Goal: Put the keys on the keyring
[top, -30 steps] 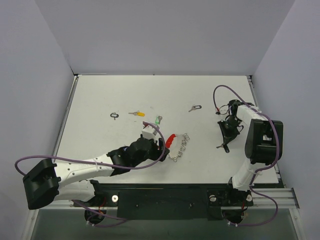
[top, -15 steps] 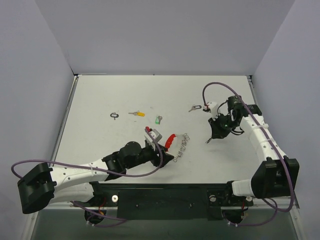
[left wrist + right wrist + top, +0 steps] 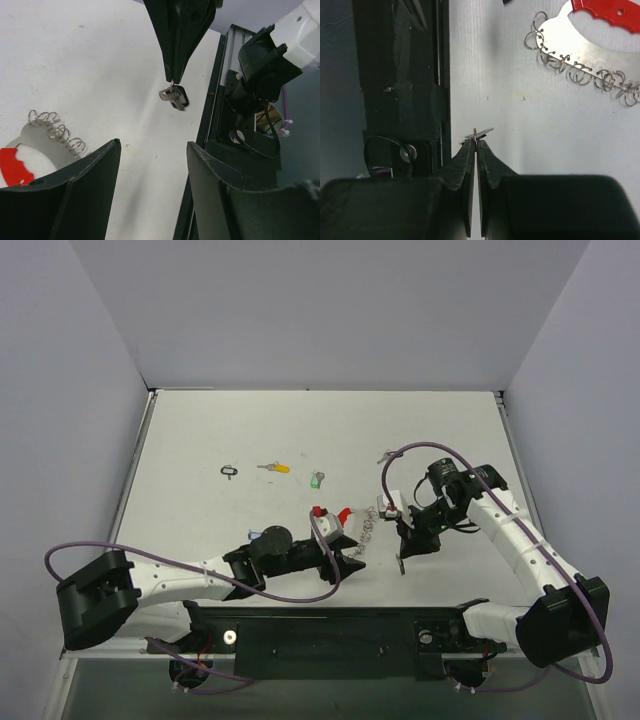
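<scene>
The keyring lies at mid-table, a red band (image 3: 345,513) joined to a silver plate with small loops (image 3: 371,525). In the left wrist view it sits at the left (image 3: 47,142), and in the right wrist view at the top right (image 3: 580,45). My right gripper (image 3: 401,564) (image 3: 476,141) is shut on a tiny silver key with a dark tag (image 3: 173,95), which hangs well above the table to the right of the keyring. My left gripper (image 3: 352,558) (image 3: 154,145) stands open and empty just in front of the red band, its left finger (image 3: 75,190) hiding part of the band. Other keys lie further back: black (image 3: 230,471), yellow (image 3: 273,468), green (image 3: 317,480) and another black (image 3: 384,455).
The black mounting rail (image 3: 330,632) (image 3: 215,130) runs along the near table edge, close in front of both grippers. Purple cables loop over each arm (image 3: 420,452). Grey walls close in the table on the left, back and right.
My right arm has swung from the right side to mid-table with the key, still moving and now to the right of the keyring. My left gripper has slid right and nearer, now covering more of the red band.
</scene>
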Robot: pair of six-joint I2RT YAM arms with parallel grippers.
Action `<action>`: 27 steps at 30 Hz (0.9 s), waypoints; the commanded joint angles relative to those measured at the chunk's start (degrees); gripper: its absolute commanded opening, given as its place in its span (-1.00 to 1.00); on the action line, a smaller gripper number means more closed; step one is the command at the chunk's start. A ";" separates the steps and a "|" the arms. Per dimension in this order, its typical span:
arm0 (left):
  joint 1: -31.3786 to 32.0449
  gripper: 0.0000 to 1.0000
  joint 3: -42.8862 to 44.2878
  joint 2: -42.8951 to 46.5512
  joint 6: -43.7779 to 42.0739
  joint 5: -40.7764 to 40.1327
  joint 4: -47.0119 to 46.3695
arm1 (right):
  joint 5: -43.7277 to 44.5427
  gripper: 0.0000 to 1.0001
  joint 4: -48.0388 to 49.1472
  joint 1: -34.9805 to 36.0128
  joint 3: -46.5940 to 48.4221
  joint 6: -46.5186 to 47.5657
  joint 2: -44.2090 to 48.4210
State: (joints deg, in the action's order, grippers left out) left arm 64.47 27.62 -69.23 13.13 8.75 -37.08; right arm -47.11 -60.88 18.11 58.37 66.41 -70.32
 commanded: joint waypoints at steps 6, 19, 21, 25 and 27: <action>4.52 0.25 6.39 -12.32 -5.82 -3.12 -14.42 | -6.06 -1.00 -5.12 0.88 -1.77 7.59 2.56; 7.08 0.04 10.88 -19.45 -6.62 -2.78 -16.36 | -6.50 -1.00 -5.39 0.79 -2.03 8.03 3.88; 7.25 0.01 11.23 -19.98 -6.71 -3.21 -16.01 | -6.68 -1.00 -5.56 0.70 -1.94 8.12 3.97; 7.43 -0.04 11.84 -20.50 -6.71 -3.39 -15.66 | -7.11 -1.00 -5.82 0.70 -1.86 8.38 3.88; 7.52 -0.07 12.02 -20.85 -6.71 -3.48 -15.57 | -7.38 -1.00 -6.00 0.70 -1.77 8.56 3.88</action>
State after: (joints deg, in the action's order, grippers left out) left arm 71.57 36.82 -89.41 6.94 5.96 -49.76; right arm -51.07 -63.61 18.52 56.71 73.41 -67.35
